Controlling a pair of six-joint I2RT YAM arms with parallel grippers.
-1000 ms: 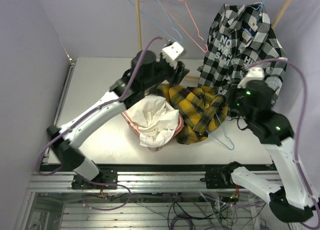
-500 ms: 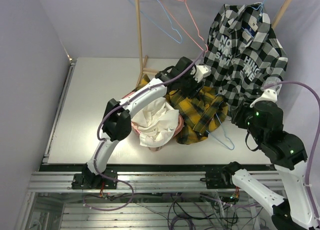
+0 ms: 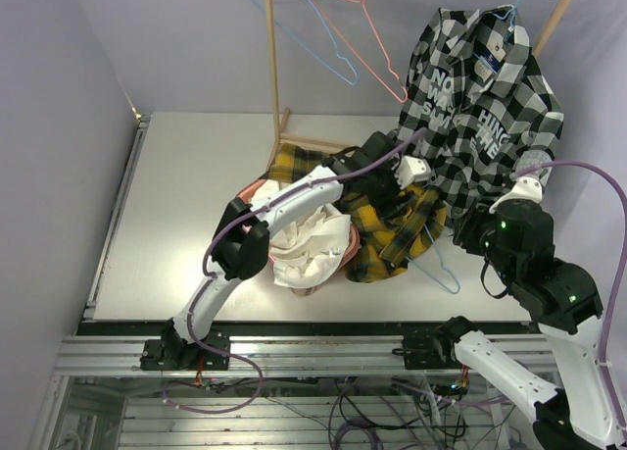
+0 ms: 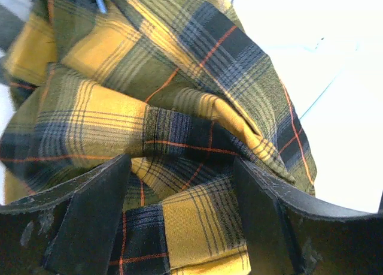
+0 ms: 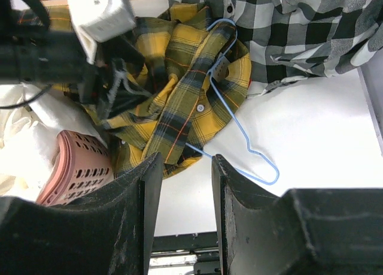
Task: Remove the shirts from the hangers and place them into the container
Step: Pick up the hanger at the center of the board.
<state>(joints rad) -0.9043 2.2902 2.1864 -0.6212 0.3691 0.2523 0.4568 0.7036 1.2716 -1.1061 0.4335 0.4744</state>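
**Left gripper (image 4: 179, 167) lowered onto the plaid shirt (image 3: 392, 229).** Over the last second the left arm has come down over this shirt. Its jaws have spread wide and now straddle a fold of plaid cloth without pinching it, so nothing is held yet. The right gripper (image 5: 187, 167) has stayed over the right side of the tabletop (image 3: 186, 195). It hangs there with its fingers moderately parted and empty. Judged from this, a grasp on the plaid shirt is being set up.

The plaid shirt lies mid-tabletop, beside and behind the basket. A blue hanger (image 5: 277, 175) appears still threaded through its collar.

Basket contents: a bunched white shirt (image 3: 299, 236) rising above the rim; anything beneath it is hidden. The checked shirt (image 3: 480, 87) hangs on the rack (image 3: 272, 68) over the far right corner, beside bare hangers (image 3: 348, 75).
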